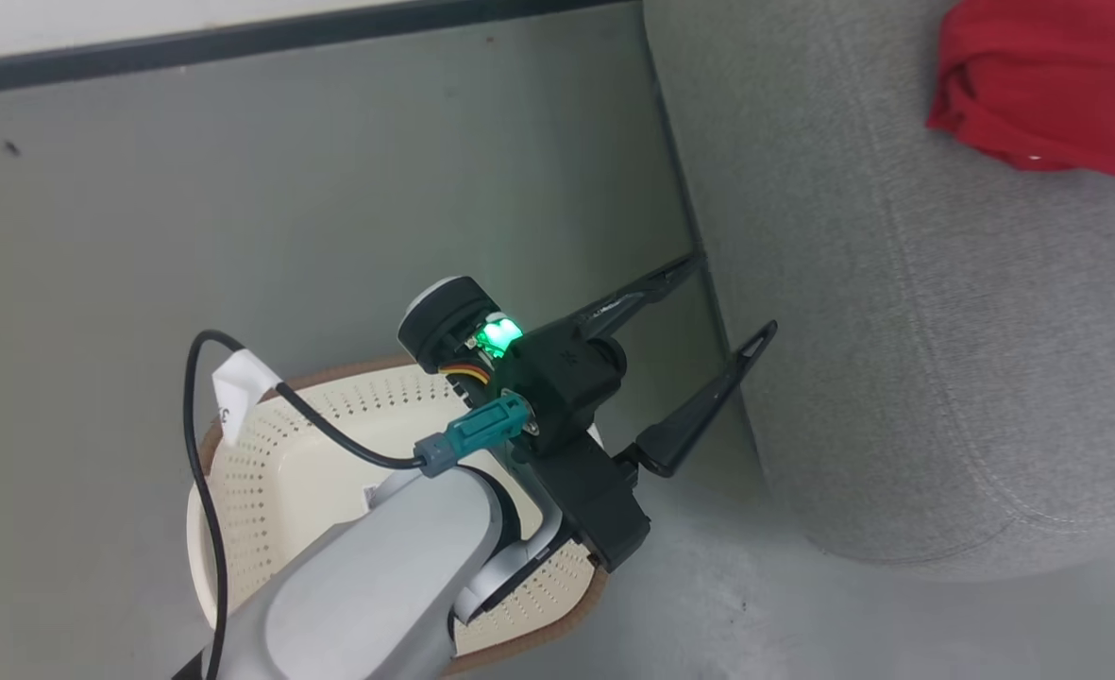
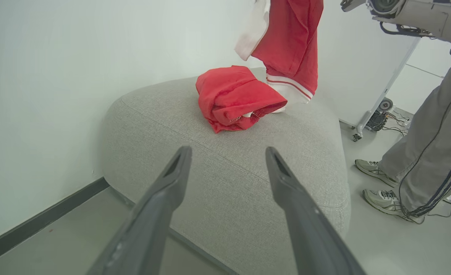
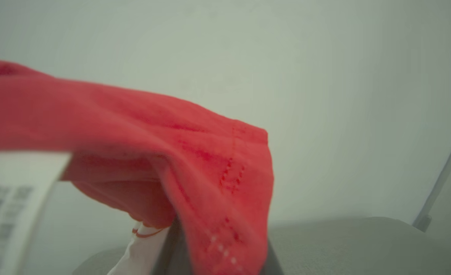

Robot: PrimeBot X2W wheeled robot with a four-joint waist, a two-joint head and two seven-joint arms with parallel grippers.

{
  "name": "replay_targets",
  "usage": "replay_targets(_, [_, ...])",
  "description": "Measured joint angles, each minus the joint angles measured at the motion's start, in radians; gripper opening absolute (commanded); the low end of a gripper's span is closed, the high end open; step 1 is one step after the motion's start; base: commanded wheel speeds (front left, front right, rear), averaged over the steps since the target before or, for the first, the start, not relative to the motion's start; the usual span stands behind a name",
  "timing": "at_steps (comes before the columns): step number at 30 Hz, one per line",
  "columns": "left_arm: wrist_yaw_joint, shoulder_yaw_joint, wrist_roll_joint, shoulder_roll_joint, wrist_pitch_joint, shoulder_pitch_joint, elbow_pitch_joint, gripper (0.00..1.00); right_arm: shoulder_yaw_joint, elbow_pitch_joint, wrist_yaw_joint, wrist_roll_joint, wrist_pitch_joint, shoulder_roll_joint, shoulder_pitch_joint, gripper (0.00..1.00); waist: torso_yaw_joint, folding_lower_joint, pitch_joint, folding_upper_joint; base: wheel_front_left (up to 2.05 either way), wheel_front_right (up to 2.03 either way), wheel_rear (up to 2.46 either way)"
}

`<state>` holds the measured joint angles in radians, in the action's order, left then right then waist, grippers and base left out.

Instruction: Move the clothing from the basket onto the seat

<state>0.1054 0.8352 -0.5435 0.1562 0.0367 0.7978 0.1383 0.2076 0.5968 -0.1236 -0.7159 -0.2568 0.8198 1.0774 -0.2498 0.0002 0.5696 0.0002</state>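
Left gripper wide open, holding nothing, hanging above the basket and just beside the sofa edge. What shows of the basket's inside past the arm has no clothes in it. In the left wrist view the two fingers point at the sofa top. Plain garment lies crumpled on the sofa, toward the wall side; the head view has it at upper right. Striped garment hangs from above, white striped hem touching the sofa just behind the plain one. Right gripper clamped shut on the striped garment, red cloth draped over its fingers, blurred white label at left. Person in grey trousers stands on the floor beside the sofa.
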Motion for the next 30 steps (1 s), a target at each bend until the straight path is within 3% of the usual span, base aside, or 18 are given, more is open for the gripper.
replay_targets(8, [0.0, -0.011, 0.007, 0.009, 0.001, 0.017, 0.011, 1.0, 0.097, 0.079, 0.0, 0.034, 0.0, -0.092, 0.024, 0.0, 0.03, 0.0001, 0.062, 0.0, 0.0, 0.0, 0.0])
replay_targets(16, [0.001, -0.012, 0.007, 0.012, 0.01, 0.018, 0.029, 1.0, 0.195, 0.169, 0.0, 0.031, 0.002, -0.117, 0.019, 0.0, 0.035, -0.0002, 0.068, -0.0001, 0.0, 0.0, 0.0])
replay_targets(30, [0.006, -0.01, 0.007, 0.013, 0.028, 0.018, 0.056, 1.0, 0.344, 0.259, 0.0, -0.127, 0.231, -0.149, -0.008, 0.0, 0.029, -0.0003, 0.034, -0.0002, 0.0, 0.0, 0.0])
